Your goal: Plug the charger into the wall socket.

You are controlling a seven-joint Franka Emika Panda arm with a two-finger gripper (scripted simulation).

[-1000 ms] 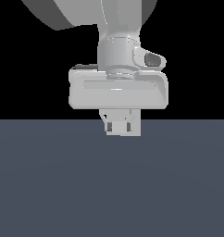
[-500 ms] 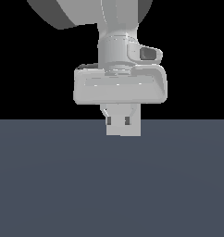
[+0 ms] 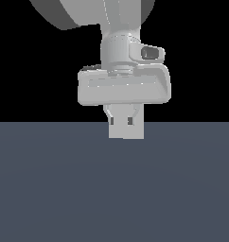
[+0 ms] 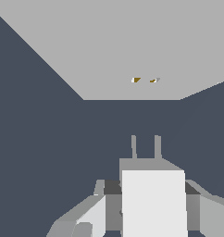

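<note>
In the wrist view my gripper (image 4: 152, 206) is shut on the charger (image 4: 153, 194), an off-white block held between both fingers. Its two grey prongs (image 4: 145, 147) point toward the wall socket (image 4: 118, 46), a broad light-grey plate with two small yellowish slots (image 4: 144, 80). A gap of dark floor separates the prong tips from the plate, and the prongs line up roughly with the slots. In the exterior view the gripper (image 3: 126, 119) hangs just above the floor with the pale charger (image 3: 127, 131) between its fingers. I cannot make out the socket in that view.
A dark blue-grey floor (image 3: 111, 189) fills the lower half of the exterior view, under a black background. The arm's grey hand (image 3: 124, 87) and wrist fill the upper centre.
The hand has turned slightly in the exterior view, and the held charger has stayed in the same place. The grip has not changed.
</note>
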